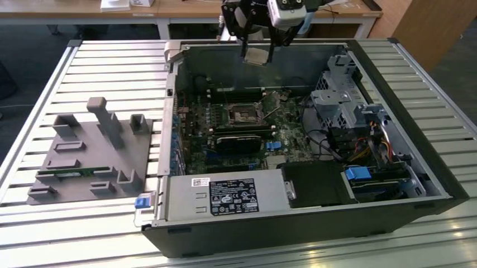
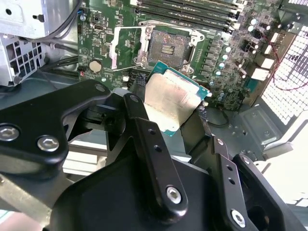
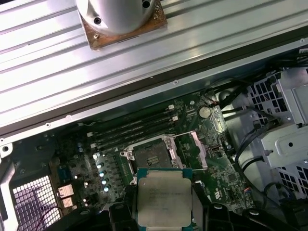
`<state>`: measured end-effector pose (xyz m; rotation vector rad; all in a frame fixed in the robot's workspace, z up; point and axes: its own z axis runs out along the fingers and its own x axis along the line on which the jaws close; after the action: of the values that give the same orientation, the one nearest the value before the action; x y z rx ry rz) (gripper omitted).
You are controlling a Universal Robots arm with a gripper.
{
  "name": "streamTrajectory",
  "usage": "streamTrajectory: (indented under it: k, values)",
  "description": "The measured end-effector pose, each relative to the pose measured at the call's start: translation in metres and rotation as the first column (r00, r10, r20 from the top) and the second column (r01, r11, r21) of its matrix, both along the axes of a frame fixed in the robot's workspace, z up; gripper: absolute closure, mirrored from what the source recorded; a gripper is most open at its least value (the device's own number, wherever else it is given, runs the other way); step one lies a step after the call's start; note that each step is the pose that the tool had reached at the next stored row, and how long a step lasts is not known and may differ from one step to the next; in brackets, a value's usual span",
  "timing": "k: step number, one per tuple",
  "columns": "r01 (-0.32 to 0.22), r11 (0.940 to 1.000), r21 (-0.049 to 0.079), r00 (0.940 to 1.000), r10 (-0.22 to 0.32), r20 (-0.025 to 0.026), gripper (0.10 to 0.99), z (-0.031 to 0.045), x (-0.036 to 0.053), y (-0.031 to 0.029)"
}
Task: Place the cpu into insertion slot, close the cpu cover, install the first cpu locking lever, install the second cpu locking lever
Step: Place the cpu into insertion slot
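Cpu (image 2: 173,94) sat pinched between the black fingers (image 2: 139,115) of your claw (image 2: 169,113), jaws narrowed to the chip's width. Both wrist views gave you what the exterior view barely resolved: the insertion slot (image 3: 150,155) lay bare and dark-centred beneath the claw, with the cpu cover (image 2: 114,45) swung open beside it. The exterior view added height: claw and chip hung well above the motherboard (image 1: 198,156), near the far wall of the open computer case (image 1: 298,229). Your arm reached down from overhead, wrist pointing downward. The case lay on a slatted metal table (image 1: 111,67). A grey fixture block (image 1: 97,162) stood well apart from the claw, on the exterior view's left. Wooden desks (image 1: 186,8) stood beyond.
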<state>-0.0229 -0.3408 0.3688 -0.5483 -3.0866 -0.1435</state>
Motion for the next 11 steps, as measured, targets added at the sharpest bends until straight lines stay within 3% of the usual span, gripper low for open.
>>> streamTrajectory:
  k: [11]
  values:
    - [0.080,0.9968,-0.001,0.9968,-0.080,-0.0001,0.545,-0.0002,0.0000,0.0000]
